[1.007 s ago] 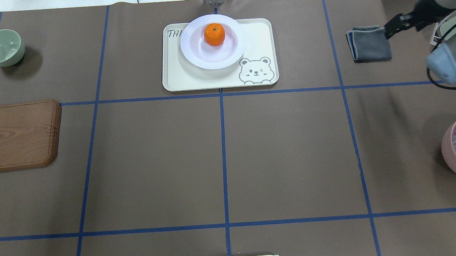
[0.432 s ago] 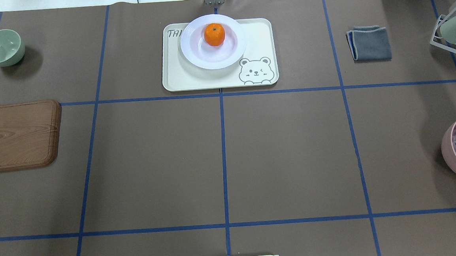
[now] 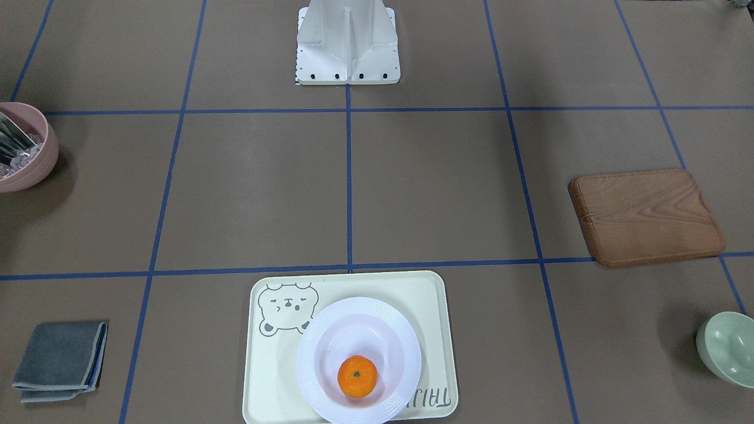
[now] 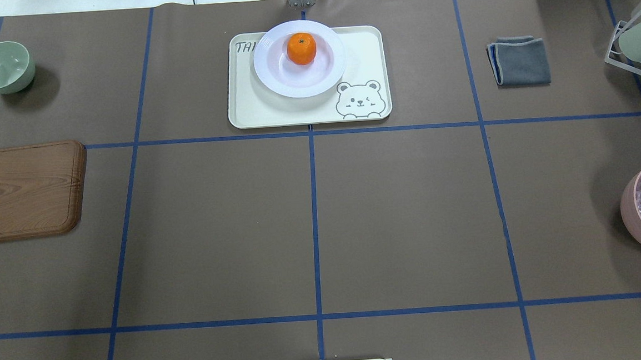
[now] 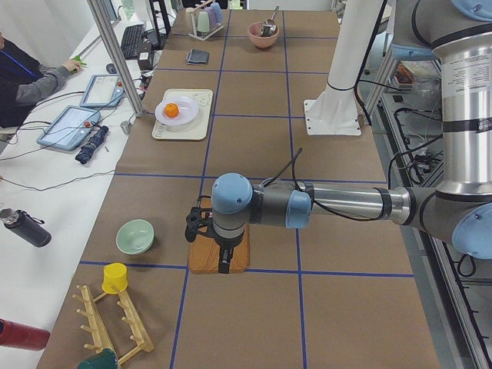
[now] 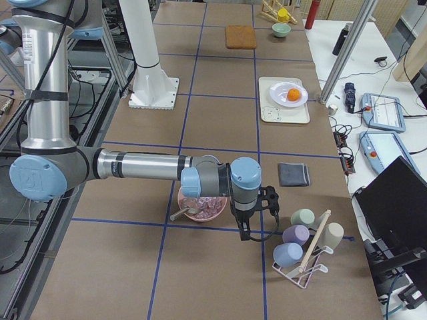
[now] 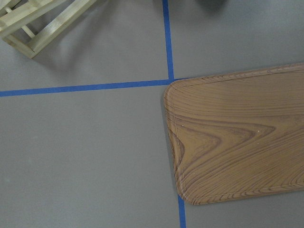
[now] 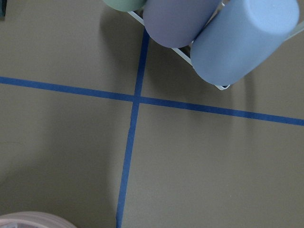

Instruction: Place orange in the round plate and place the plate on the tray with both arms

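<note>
The orange (image 4: 301, 48) sits in the white round plate (image 4: 275, 82), off-centre toward its far side. The plate rests on the cream bear tray (image 4: 249, 109) at the far middle of the table, over its far left part. From the front, the orange (image 3: 357, 377), plate (image 3: 315, 386) and tray (image 3: 265, 383) show the same. Both arms are off to the table's ends. The left gripper (image 5: 223, 264) hangs over the wooden board and the right gripper (image 6: 242, 233) hangs by the pink bowl. Whether either is open or shut I cannot tell.
A wooden board (image 4: 20, 190) and a green bowl (image 4: 2, 67) lie on the left. A grey cloth (image 4: 519, 61), a cup rack (image 4: 638, 43) and a pink bowl (image 4: 634, 211) are on the right. A person's sleeve (image 5: 34, 81) shows past the far edge.
The right arm, seen at the overhead view's far right one second ago, has pulled out of that view. The orange, plate and tray have not moved.
</note>
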### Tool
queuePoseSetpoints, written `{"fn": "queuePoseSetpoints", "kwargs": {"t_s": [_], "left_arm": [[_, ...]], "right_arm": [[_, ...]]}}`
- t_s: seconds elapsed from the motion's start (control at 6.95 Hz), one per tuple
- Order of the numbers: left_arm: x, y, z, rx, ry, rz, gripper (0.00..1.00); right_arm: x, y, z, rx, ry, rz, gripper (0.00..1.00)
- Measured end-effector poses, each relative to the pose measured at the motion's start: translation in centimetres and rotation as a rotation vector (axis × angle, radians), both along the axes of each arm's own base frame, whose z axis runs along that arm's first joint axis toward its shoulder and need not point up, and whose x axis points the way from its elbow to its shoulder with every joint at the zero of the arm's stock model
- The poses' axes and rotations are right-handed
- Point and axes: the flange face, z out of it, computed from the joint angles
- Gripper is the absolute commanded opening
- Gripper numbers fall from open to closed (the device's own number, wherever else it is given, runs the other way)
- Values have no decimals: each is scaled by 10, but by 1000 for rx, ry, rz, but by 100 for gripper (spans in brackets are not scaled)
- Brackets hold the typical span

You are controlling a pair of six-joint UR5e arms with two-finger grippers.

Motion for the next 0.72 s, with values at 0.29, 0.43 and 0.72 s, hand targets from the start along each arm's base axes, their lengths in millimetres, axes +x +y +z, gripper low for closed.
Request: {"fn": "queuePoseSetpoints", "kwargs": {"t_s": [0.29, 0.43, 0.72], "left_arm": [[0, 1, 2, -2, -4, 0, 98], [0, 2, 3, -4, -4, 0, 98], [0, 4, 4, -8, -3, 0, 98]], "right_arm": [[0, 12, 11, -24, 1, 3, 100], [1, 22, 17, -33, 5, 0, 100], [2, 29, 19, -4, 7, 1, 100]]}}
